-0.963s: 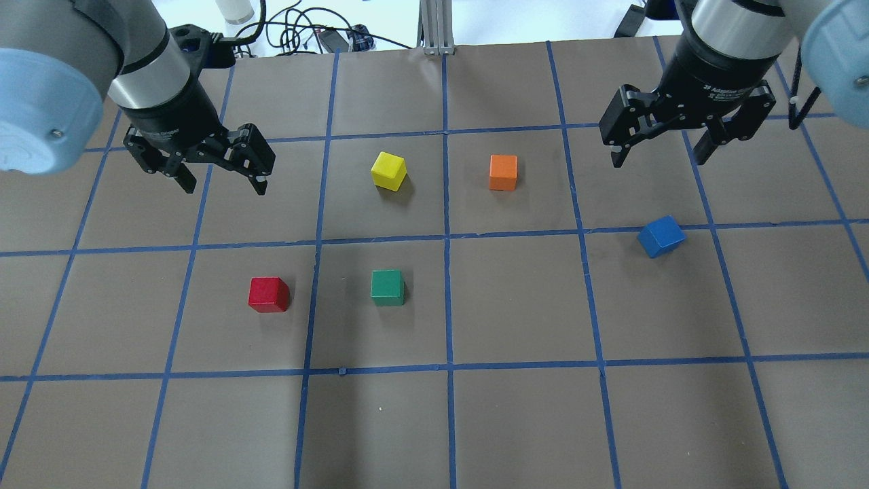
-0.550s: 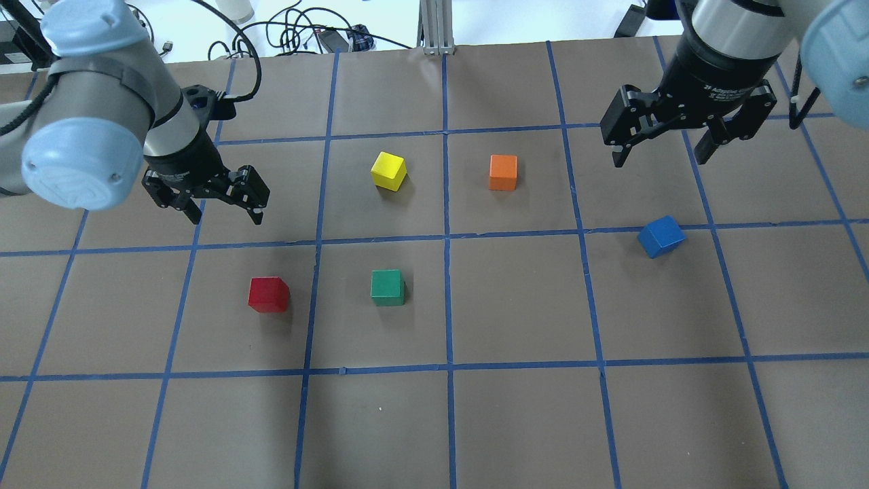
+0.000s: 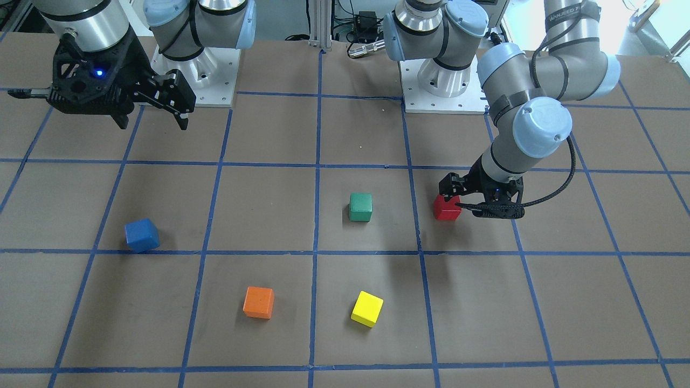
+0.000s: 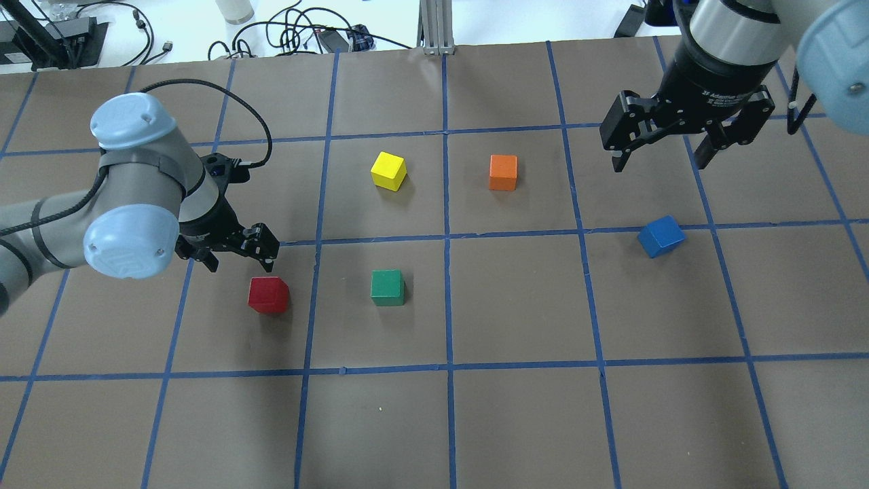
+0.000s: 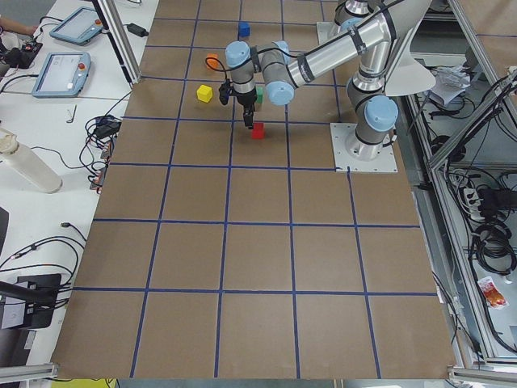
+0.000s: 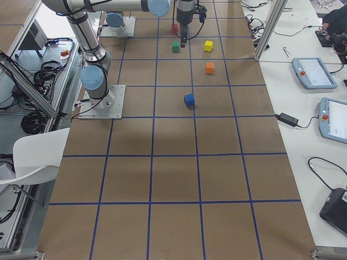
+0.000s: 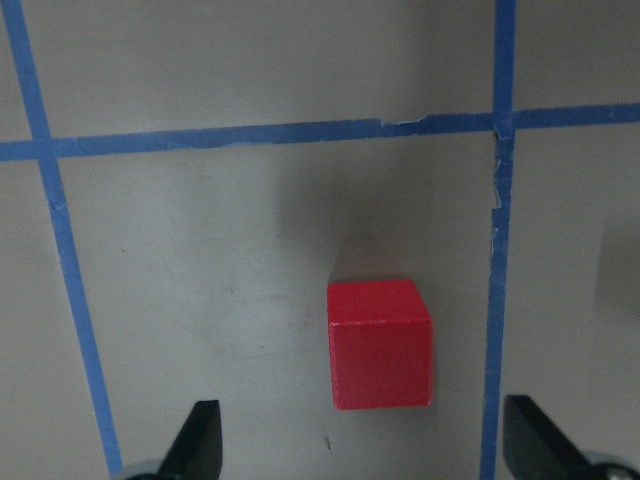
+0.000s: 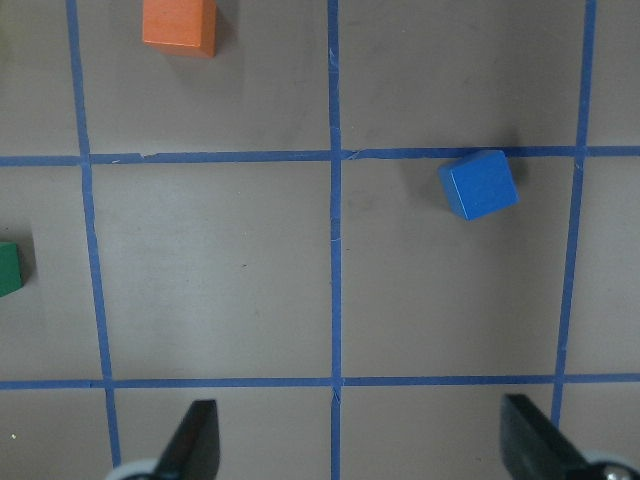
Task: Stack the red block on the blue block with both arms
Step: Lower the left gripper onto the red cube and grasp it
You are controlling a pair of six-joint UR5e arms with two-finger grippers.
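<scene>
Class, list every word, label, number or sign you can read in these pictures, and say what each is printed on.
"2F Adaptive", with the rest blurred: white print on the black body of the right end effector.
White lettering high on the left arm: too blurred to read.
On the red block and the blue block: no text.

Blue tape lines (image 4: 446, 305) grid the brown surface (image 4: 523, 421). The red block (image 4: 268, 294), blue block (image 4: 660, 236), green cube (image 4: 387, 287), orange cube (image 4: 503, 172) and yellow cube (image 4: 388, 170) are plain-coloured. The left arm (image 4: 41, 217) and right arm (image 4: 730, 30) are silver-grey, capped light blue.
</scene>
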